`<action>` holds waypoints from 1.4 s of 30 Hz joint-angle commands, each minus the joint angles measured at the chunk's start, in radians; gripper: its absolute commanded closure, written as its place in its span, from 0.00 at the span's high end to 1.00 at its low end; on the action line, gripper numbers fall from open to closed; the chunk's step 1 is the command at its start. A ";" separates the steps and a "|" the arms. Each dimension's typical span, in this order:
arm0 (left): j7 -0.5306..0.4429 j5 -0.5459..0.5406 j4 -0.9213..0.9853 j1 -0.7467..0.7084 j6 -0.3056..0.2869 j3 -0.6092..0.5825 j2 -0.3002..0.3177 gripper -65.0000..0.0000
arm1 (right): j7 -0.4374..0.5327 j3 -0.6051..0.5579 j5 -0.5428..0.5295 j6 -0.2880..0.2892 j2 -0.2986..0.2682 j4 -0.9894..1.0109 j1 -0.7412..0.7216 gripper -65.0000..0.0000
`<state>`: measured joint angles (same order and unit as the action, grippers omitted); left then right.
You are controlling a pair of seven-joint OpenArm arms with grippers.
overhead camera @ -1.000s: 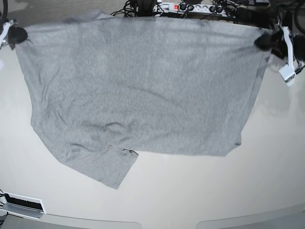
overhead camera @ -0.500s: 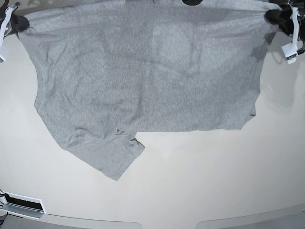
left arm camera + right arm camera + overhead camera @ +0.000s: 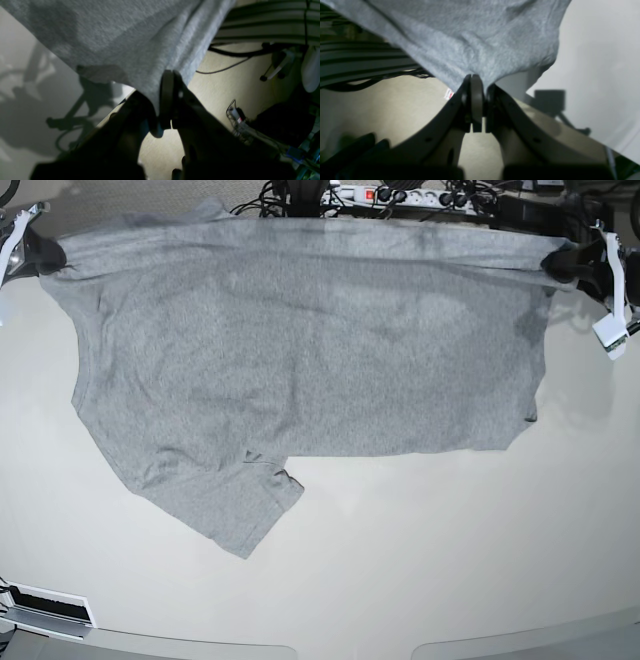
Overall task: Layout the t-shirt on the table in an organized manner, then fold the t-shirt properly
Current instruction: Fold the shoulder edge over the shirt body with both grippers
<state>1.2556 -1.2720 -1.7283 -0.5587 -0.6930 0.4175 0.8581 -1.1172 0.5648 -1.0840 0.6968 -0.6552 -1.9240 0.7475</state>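
The worktop (image 3: 420, 580) is the largest thing in view, a broad glossy white surface with curved near edges that mirrors the arms in soft grey shadows. Across its far half hangs the t-shirt (image 3: 300, 360), a heather-grey knit with a fine speckled weave, stretched taut along its top edge between the two arms while its lower part drapes onto the surface; one short sleeve lies out toward the near left in the base view, with a small crease where it joins the body. No lettering shows on the side facing the camera. The step in hand looks like the laying-out, and doing it well would likely mean keeping the held edge level and evenly tensioned, lowering both corners together and drawing the cloth away from its trailing edge so the body settles flat without bunching near the sleeve. The left claw (image 3: 163, 100) is closed tight on a gathered corner of the fabric, the cloth pinched into soft folds between its dark round pads, beyond the table edge above a beige floor. The right claw (image 3: 473, 100) is likewise clamped on its own corner, the knit pulled to a point between the pads. Behind the far edge sits a power strip (image 3: 400, 195) amid tangled black cables (image 3: 280, 195).
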 commanded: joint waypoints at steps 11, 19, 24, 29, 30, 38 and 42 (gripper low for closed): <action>-0.196 0.232 -0.012 0.009 -0.005 0.009 -0.064 0.00 | 0.134 0.010 0.170 0.001 0.121 -0.002 -0.116 0.00; -0.311 0.385 -0.012 0.008 0.030 0.009 -0.072 0.00 | 0.138 -0.003 0.172 0.001 0.129 0.133 -0.208 0.00; -0.330 0.407 -0.012 0.011 0.039 0.009 -0.088 0.00 | 0.137 -0.003 0.172 0.001 0.129 0.220 -0.279 0.00; -0.347 0.409 -0.011 0.022 0.039 0.009 -0.117 0.00 | 0.134 -0.003 0.172 0.001 0.129 0.227 -0.317 0.00; -0.348 0.420 -0.010 0.030 0.039 0.009 -0.120 0.00 | 0.134 -0.003 0.172 0.001 0.129 0.227 -0.320 0.00; -0.365 0.497 -0.008 0.097 0.039 0.009 -0.143 0.00 | 0.134 -0.003 0.171 0.001 0.129 0.227 -0.324 0.00; -0.365 0.499 -0.008 0.097 0.039 0.009 -0.140 0.00 | 0.137 -0.003 0.173 0.001 0.129 0.227 -0.332 0.00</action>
<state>0.9077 -0.7692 -1.7264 -0.4675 -0.6548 0.4171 0.6960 -1.0023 0.5514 -0.8989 0.6968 -0.5030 -1.6859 0.4252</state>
